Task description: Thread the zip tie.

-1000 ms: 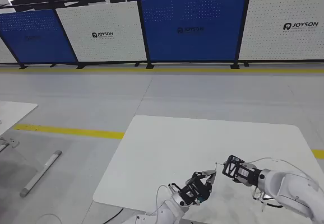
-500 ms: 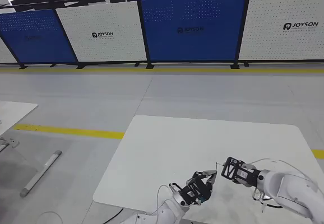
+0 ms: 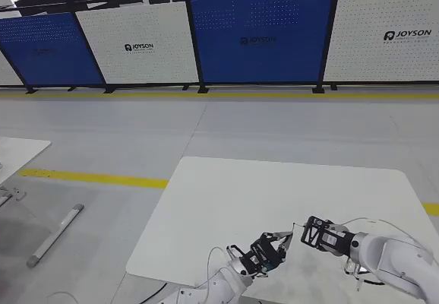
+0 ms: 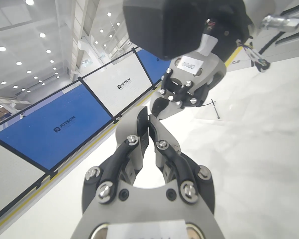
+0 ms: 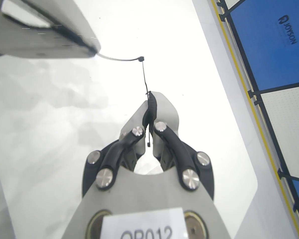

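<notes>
Right tool (image 5: 149,100) is clamped on the black zip tie (image 5: 142,75). Its two pads are pressed together on the strap, and a short end pokes out behind the pads toward the palm. From the tips the strap runs straight out to the small square head (image 5: 140,59). From there it bends off in a shallow curve and meets the tip of the left tool, seen as a pale blurred finger in the right wrist view.

Left tool (image 4: 147,123) has its fingers together with no gap at the pads, closed on that far end of the tie. The pinch point itself is hidden.

Top view: both tools sit over the near part of the white tabletop (image 3: 280,190), tips close but not touching, facing each other. The left tool is nearer the front edge and the right tool is just beside it on the robot's right. The tie spans the small gap between them, held up off the surface.

Behind the tabletop, a yellow line (image 3: 90,178) crosses the grey floor. Blue and white panels (image 3: 261,42) stand along the back.
</notes>
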{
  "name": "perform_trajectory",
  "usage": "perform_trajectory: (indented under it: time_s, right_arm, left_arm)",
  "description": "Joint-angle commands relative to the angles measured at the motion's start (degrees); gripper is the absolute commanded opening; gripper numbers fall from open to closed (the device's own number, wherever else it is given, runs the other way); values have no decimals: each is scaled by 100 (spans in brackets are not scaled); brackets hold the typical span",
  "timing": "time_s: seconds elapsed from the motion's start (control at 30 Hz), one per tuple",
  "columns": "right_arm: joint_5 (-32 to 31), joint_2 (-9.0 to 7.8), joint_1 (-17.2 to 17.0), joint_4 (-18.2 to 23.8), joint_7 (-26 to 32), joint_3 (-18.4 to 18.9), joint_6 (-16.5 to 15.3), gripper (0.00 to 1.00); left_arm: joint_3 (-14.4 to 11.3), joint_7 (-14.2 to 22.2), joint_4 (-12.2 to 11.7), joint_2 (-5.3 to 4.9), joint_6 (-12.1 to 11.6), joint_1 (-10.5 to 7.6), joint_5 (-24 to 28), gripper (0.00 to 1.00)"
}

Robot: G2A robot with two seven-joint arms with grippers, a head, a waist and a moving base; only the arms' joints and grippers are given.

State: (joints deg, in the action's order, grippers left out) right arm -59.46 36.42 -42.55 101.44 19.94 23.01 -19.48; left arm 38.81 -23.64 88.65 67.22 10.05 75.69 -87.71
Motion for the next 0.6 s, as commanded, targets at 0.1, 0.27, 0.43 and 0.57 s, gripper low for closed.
perform_trajectory:
  time_s: [0.1,0.27,0.43,0.57]
  right_arm:
    - [-9,-19,54,12,-34,-81,0,0]
    - [14,-27,79,2,-52,-106,0,0]
    - [16,-23,53,-5,-81,-96,18,0]
    - [14,-7,-71,-63,-201,45,1,0]
  left_arm:
    - [111,52,77,-21,-18,93,-81,0]
    - [111,52,77,-21,-18,93,-81,0]
    - [106,91,87,-20,-104,91,-63,0]
    - [192,125,126,-47,-450,89,-51,0]
